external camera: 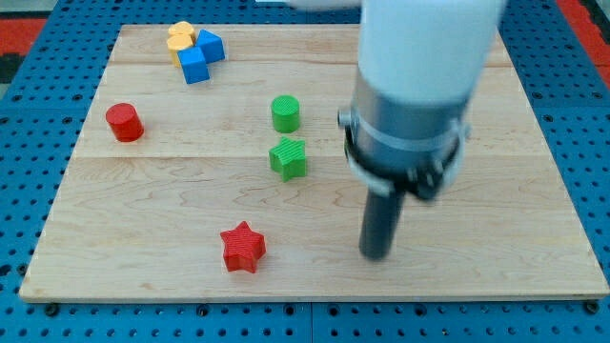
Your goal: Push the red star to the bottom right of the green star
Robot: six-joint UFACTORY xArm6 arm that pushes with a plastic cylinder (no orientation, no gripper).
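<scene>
The red star [243, 247] lies on the wooden board near the view's bottom, left of centre. The green star [288, 158] lies near the board's middle, above and a little right of the red star. My tip [376, 254] rests on the board to the right of the red star, well apart from it, and below and right of the green star. The arm's large grey and white body hangs above the tip and hides part of the board's right side.
A green cylinder [285, 113] stands just above the green star. A red cylinder [124, 123] stands at the left. A blue block pair [200, 55] and a yellow block [181, 37] cluster at the top left. The wooden board [143, 219] ends at a blue pegboard surround.
</scene>
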